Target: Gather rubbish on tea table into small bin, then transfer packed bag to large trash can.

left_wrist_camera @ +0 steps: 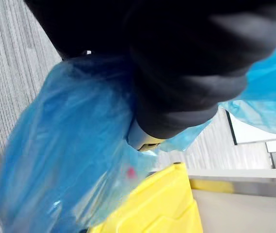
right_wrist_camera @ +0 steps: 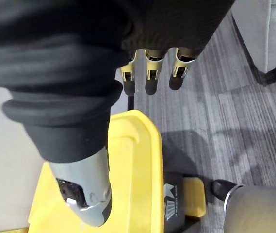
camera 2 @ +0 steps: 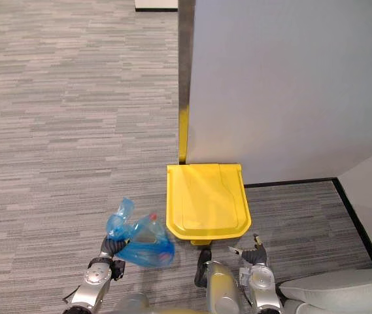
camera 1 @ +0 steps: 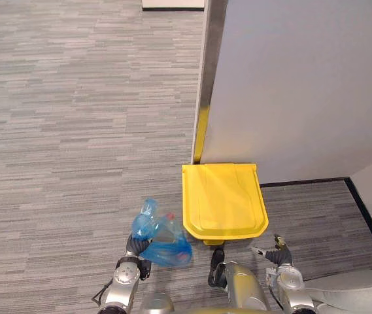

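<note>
A blue plastic bag [camera 1: 163,241] packed with rubbish hangs above the carpet, just left of the large trash can's shut yellow lid [camera 1: 223,199]. My left hand [camera 1: 133,252] is shut on the bag's gathered neck, at the bottom left of the eye views. In the left wrist view the bag [left_wrist_camera: 65,160] bulges past the hand, with the yellow lid [left_wrist_camera: 157,208] beyond it. My right hand [camera 1: 278,255] hovers open by the can's near right corner, holding nothing. In its wrist view the fingers [right_wrist_camera: 150,80] are off to the side of the lid [right_wrist_camera: 133,165] and the yellow foot pedal [right_wrist_camera: 194,196].
The can stands against a grey partition wall [camera 1: 303,85] with a metal edge post [camera 1: 208,72]. A grey upholstered seat [camera 1: 362,288] sits at the bottom right. Open striped carpet [camera 1: 74,131] stretches to the left and ahead.
</note>
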Motion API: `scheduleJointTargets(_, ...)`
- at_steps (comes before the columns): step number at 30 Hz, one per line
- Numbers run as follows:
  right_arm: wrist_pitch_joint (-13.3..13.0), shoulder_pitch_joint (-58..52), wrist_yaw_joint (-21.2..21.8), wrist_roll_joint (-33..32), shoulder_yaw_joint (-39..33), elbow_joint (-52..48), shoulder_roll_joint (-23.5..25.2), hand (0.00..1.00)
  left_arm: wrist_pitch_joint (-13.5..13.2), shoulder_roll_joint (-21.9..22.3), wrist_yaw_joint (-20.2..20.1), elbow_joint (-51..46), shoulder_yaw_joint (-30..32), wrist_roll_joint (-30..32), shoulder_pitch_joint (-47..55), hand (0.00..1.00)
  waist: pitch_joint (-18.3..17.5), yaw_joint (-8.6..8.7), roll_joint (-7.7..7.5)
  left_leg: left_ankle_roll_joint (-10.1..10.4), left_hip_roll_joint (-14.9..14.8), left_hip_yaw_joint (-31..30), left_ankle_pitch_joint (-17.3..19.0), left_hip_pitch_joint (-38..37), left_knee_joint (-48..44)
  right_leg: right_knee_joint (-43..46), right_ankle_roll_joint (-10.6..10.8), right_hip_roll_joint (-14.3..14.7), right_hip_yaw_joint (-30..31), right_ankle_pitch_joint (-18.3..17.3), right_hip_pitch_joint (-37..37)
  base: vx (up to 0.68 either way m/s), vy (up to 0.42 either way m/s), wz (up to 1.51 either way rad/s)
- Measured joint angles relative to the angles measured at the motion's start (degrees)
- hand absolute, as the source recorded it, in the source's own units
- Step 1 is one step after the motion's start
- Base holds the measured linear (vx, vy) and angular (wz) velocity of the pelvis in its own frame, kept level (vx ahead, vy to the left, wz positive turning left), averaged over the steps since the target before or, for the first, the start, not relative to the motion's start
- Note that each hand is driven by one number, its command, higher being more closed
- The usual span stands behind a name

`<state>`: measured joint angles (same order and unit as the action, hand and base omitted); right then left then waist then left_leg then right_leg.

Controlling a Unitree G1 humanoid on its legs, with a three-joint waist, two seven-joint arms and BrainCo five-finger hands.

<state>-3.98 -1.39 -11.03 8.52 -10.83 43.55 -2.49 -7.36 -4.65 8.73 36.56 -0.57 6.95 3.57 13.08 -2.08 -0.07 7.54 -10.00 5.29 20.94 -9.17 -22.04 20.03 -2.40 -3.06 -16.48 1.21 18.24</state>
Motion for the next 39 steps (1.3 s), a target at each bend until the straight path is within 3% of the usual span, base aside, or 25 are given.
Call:
scheduleJointTargets(6, 0.0, -0.1, 0.0, 0.1, 0.8, -0.1, -0.2, 0.0, 0.0, -0.1, 0.1, 0.0, 0.4, -0.1, 0.9, 1.0, -2.2, -0.25, -0.65, 0.3, 1.3, 1.6, -0.7, -1.7, -1.4, -2.6, 1.1, -0.1, 1.9, 1.9, -2.8, 0.04, 0.063, -0.12)
scheduleJointTargets(8, 0.0, 0.0, 0.0, 0.1, 2.2, -0.7, -0.2, 0.0, 0.0, 0.0, 0.1, 0.0, 0.9, -0.1, 2.6, 1.0, -2.7, -0.41, -1.0, -0.6, 3.2, 2.9, -1.6, -1.6, -3.1, -4.2, 1.6, -0.6, 4.0, 3.8, -3.3, -0.04, 0.07, -0.35)
scheduleJointTargets(10, 0.2, -0.1, 0.0, 0.4, 2.8, -1.7, -0.2, 0.0, 0.1, -0.1, 0.1, 0.0, 1.1, -0.1, 4.3, 1.0, -2.7, -0.86, -1.58, 0.1, 5.6, 2.6, -3.3, -0.3, -7.9, -6.1, 2.1, -2.3, 6.0, 5.7, -4.6, -0.07, 0.116, -0.33)
scheduleJointTargets(11, 0.1, 0.0, 0.0, 0.7, 3.0, -1.8, -0.1, 0.0, 0.1, -0.3, 0.1, 0.3, 1.1, -0.1, 4.4, 1.0, -2.2, -1.15, -2.94, -2.1, 5.6, 2.6, -1.4, 0.8, -9.9, -7.0, 2.7, -3.5, 6.8, 6.6, -5.1, -0.16, 0.111, -0.15)
scheduleJointTargets(12, 0.1, -0.2, 0.0, 1.0, 2.9, -1.7, 0.1, 0.0, -0.1, -0.2, 0.1, 0.4, 1.0, -0.1, 4.3, 1.0, -2.3, -1.37, -2.24, -6.0, 5.6, 3.3, 1.5, 1.5, -5.8, -7.9, 3.0, -4.1, 6.6, 8.2, -6.0, -0.26, 0.086, -0.01)
scheduleJointTargets(13, 0.1, -0.5, 0.1, 1.2, 3.0, -1.5, -0.7, 0.0, -0.4, -0.2, 0.1, 0.3, 0.9, -0.1, 4.1, 1.0, -2.4, -1.3, -1.68, -5.6, 5.0, 2.8, 0.7, 2.3, -3.6, -7.8, 3.7, -3.7, 6.1, 8.8, -5.8, -0.44, 0.097, -0.02)
scheduleJointTargets(14, 0.1, 0.4, 0.2, 1.2, 4.8, -1.2, -0.7, 0.0, -0.4, -0.9, 0.2, 0.7, 1.1, -0.3, 4.5, 1.0, -2.3, -1.83, -1.9, -6.5, 5.3, 3.6, 1.5, 4.0, -3.5, -5.5, 5.2, -4.7, 7.4, 8.8, -3.4, -0.4, 0.089, 0.04)
scheduleJointTargets(15, 0.1, 0.4, 0.2, 1.3, 5.1, -1.2, -0.4, 0.0, -0.4, -1.4, 0.2, 1.1, 1.2, -0.3, 4.3, 1.0, -2.4, -1.59, -2.23, -6.9, 5.2, 3.7, 1.7, 4.6, -3.0, -1.5, 5.2, -5.0, 7.3, 6.5, -2.2, -0.33, 0.064, 0.1)
scheduleJointTargets(16, 0.2, 0.2, 0.2, 1.2, 5.1, -1.1, 0.3, 0.0, -0.2, -2.0, 0.3, 1.4, 1.3, -0.3, 4.3, 1.0, -2.4, -1.85, -3.01, -7.5, 5.2, 4.1, 0.8, 5.3, -2.6, 6.3, 4.6, -5.2, 7.3, 2.0, -0.6, -0.24, 0.029, 0.18)
scheduleJointTargets(19, 0.0, -0.9, 0.1, 1.2, 5.0, -1.6, 0.4, 0.0, 0.2, -1.9, 0.2, 1.2, 0.9, -0.3, 5.7, 1.0, -2.5, -1.92, -2.79, -7.9, 5.2, 3.3, -1.6, 7.4, -2.0, 26.5, 5.1, -6.0, 7.0, -8.5, -1.4, -0.25, 0.012, 0.1)
scheduleJointTargets(22, -0.2, -1.2, 0.1, 1.2, 5.0, -2.0, 0.5, 0.0, 0.3, -1.8, 0.1, 0.1, 0.9, -0.7, 6.5, 1.0, -4.1, -1.88, -3.85, -7.6, 6.1, 3.0, -3.7, 10.9, -1.9, 32.5, 7.3, -8.3, 7.5, -12.8, -5.3, -0.14, -0.09, 0.0)
scheduleJointTargets(23, -0.2, -0.9, 0.1, 1.2, 5.0, -1.5, -0.1, 0.0, 0.3, -2.1, 0.1, -0.2, 1.3, -0.8, 6.3, 1.0, -5.0, -2.01, -5.15, -7.0, 6.7, 2.8, -5.1, 13.1, -2.1, 27.3, 9.2, -8.6, 7.1, -16.1, -7.7, -0.09, -0.163, -0.02)
scheduleJointTargets(24, -0.2, -0.6, 0.0, 1.2, 5.0, -1.1, -0.5, 0.0, 0.6, -1.9, 0.2, -0.1, 1.5, -0.9, 6.1, 1.0, -5.0, -2.05, -4.95, -6.8, 6.9, 2.7, -6.6, 13.7, -1.3, 24.1, 8.9, -8.2, 6.6, -16.9, -8.3, -0.12, -0.163, -0.06)
scheduleJointTargets(26, -0.2, 0.1, -0.1, 1.1, 5.0, -0.8, -2.6, 0.0, 0.6, 0.2, 0.1, -0.2, 1.3, -1.4, 6.5, 1.0, -6.4, -2.12, -2.34, -5.8, 6.1, 3.0, -12.2, 14.9, 5.9, 8.7, 8.5, -4.7, 7.0, -17.0, -11.3, -0.14, -0.136, -0.17)
scheduleJointTargets(27, -0.3, 0.7, -0.1, 1.1, 5.1, -0.3, -3.1, 0.0, 0.5, 0.4, 0.1, -0.2, 1.3, -1.7, 6.3, 1.0, -6.6, -2.25, -1.77, -5.5, 5.9, 3.2, -12.9, 15.6, 6.9, 5.5, 7.9, -4.0, 7.2, -16.8, -11.8, -0.15, -0.113, -0.26)
scheduleJointTargets(28, -0.3, 2.1, -0.1, 1.1, 5.1, 0.8, -3.7, 0.0, 0.5, 0.6, 0.1, -0.2, 1.2, -1.9, 6.3, 1.0, -6.6, -2.21, -0.61, -5.3, 5.5, 3.3, -14.0, 16.8, 8.1, 0.6, 5.3, -2.5, 7.3, -15.4, -12.2, -0.17, -0.096, -0.22)
scheduleJointTargets(29, -0.4, 2.4, -0.2, 1.1, 5.1, 0.9, -3.6, 0.0, 0.5, 0.6, 0.1, -0.2, 1.1, -2.3, 6.2, 1.0, -6.5, -2.2, 0.04, -5.0, 4.9, 3.3, -15.8, 17.4, 9.1, -2.2, 4.4, -1.5, 7.3, -13.7, -12.4, -0.18, -0.076, -0.16)
scheduleJointTargets(32, -0.6, 1.4, -0.4, 1.0, 5.0, 1.0, -3.6, 0.0, 0.5, 0.5, 0.1, -0.2, 0.4, -2.4, 6.1, 1.0, -6.2, -1.89, 0.35, -4.1, 4.5, 2.3, -18.9, 17.4, 11.4, -3.7, 3.6, -0.9, 5.6, -12.3, -12.6, -0.17, -0.074, 0.2)
scheduleJointTargets(36, -0.6, 1.5, -1.1, 0.9, 5.0, 1.1, -4.3, 0.0, 0.5, 0.5, 0.1, -0.2, -0.8, -2.4, 6.4, 1.0, -5.7, -1.86, 1.08, -3.4, 4.3, 1.6, -19.9, 18.3, 13.0, -3.2, 3.2, -1.5, 4.6, -11.5, -10.6, -0.19, -0.018, 0.1)
scheduleJointTargets(38, -0.7, -0.1, -1.3, 0.6, 4.4, 1.2, -4.4, 0.0, 0.5, 0.6, 0.0, -0.2, -1.3, -2.4, 6.4, 1.0, -5.5, -1.66, 0.55, -5.3, 5.3, 2.6, -18.4, 18.3, 9.7, -3.5, 3.5, -3.4, 3.4, -11.2, -10.3, -0.11, 0.093, 0.25)
scheduleJointTargets(39, -0.7, -0.6, -1.4, 0.5, 4.0, 1.1, -4.7, 0.0, 0.5, 0.7, 0.0, -0.2, -1.3, -2.4, 6.4, 1.0, -5.8, -1.61, 1.12, -5.6, 5.3, 2.6, -17.7, 17.4, 10.9, -3.9, 4.0, -3.3, 3.1, -11.1, -10.5, 0.01, 0.088, 0.26)
